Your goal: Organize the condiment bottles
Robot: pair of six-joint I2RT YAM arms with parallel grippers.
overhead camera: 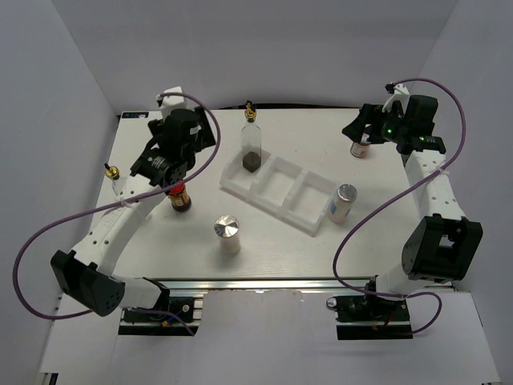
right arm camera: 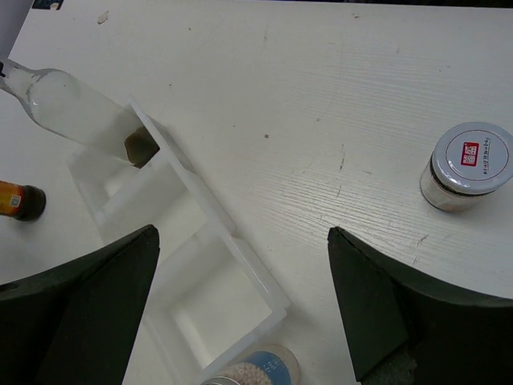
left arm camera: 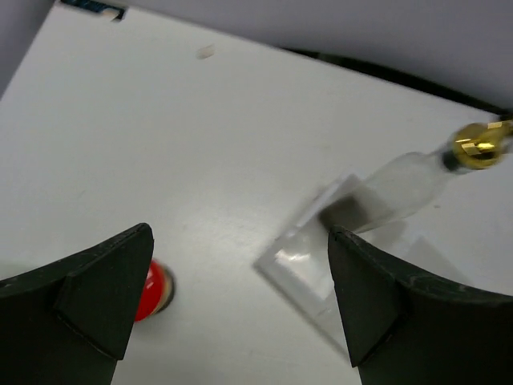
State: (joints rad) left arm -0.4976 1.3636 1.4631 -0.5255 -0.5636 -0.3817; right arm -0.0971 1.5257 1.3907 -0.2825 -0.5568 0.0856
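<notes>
Hidden / hard to see:
- Red-lidded jar (overhead camera: 182,199): top half covered by the left arm's wrist in the overhead view. In the left wrist view only a sliver of red lid shows beside one finger.
- White-lidded jar (right arm camera: 467,164): partly under the right arm's head from above, but plain in the right wrist view, with a red mark on its lid.
- Second bottle (overhead camera: 116,181): clear glass, faint against the table (overhead camera: 280,265) at its left edge. Its gold top is the easiest part to pick out.
- Right shaker (overhead camera: 342,202): cut off by the bottom edge in the right wrist view. Pale grains and a blue label show there.

Bottles and where they are:
- Tall clear bottle (overhead camera: 252,136) with a gold pourer has a dark layer at its base. It stands upright in the far-left end compartment of the white tray (overhead camera: 276,210).
- Right shaker is just beside the tray's right end.
- Silver-capped near shaker (overhead camera: 227,233) stands alone in front of the tray.
- White-lidded jar is at far right, well apart from the tray.
- Red-lidded jar is left of the tray.

Grippers:
- Left gripper (left arm camera: 240,241): fingers spread wide, holding nothing, above the red-lidded jar.
- Right gripper (right arm camera: 240,241): spread wide, holding nothing.
</notes>
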